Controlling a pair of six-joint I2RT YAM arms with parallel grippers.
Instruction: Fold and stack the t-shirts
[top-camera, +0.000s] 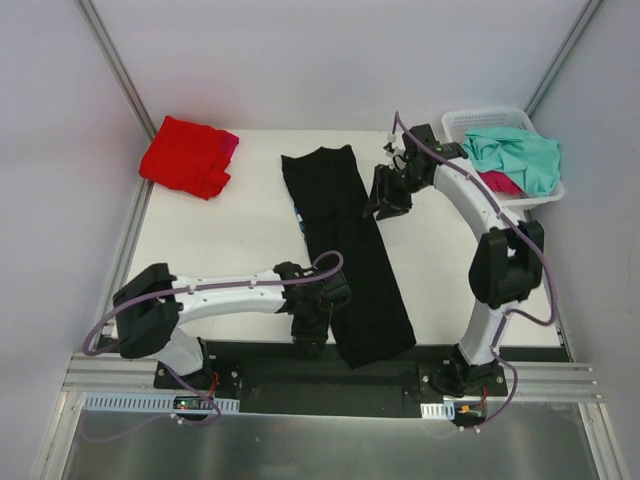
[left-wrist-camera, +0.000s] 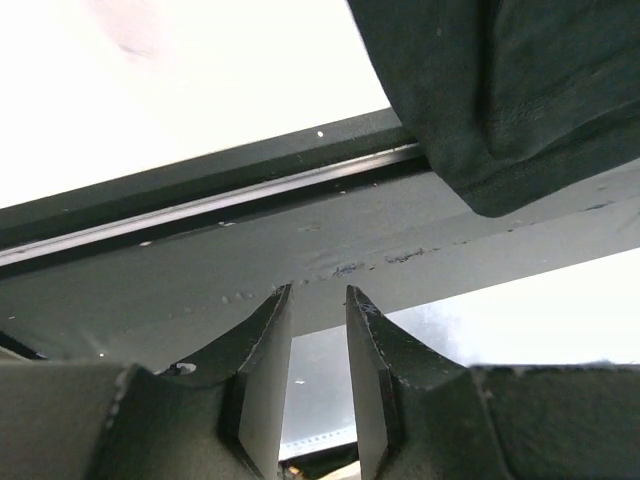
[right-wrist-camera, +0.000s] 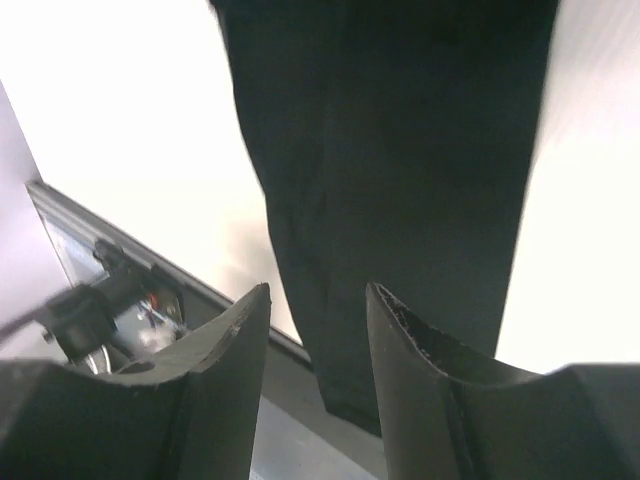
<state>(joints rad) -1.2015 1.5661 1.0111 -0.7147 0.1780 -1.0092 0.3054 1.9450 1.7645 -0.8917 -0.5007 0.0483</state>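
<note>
Black t-shirt (top-camera: 345, 250) lies as a long strip, far-to-near on the desk (top-camera: 200, 240) — my left tool (left-wrist-camera: 318, 295), empty, narrowly parted, sits beside its near end; my right tool (right-wrist-camera: 318, 290), open, empty, near the far end.

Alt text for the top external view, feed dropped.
A black t-shirt folded into a strip lies diagonally down the table, near end past the front edge. Left gripper open beside that end, right gripper open by the far end. Red shirt far left; basket holding teal shirt and pink shirt far right.
</note>
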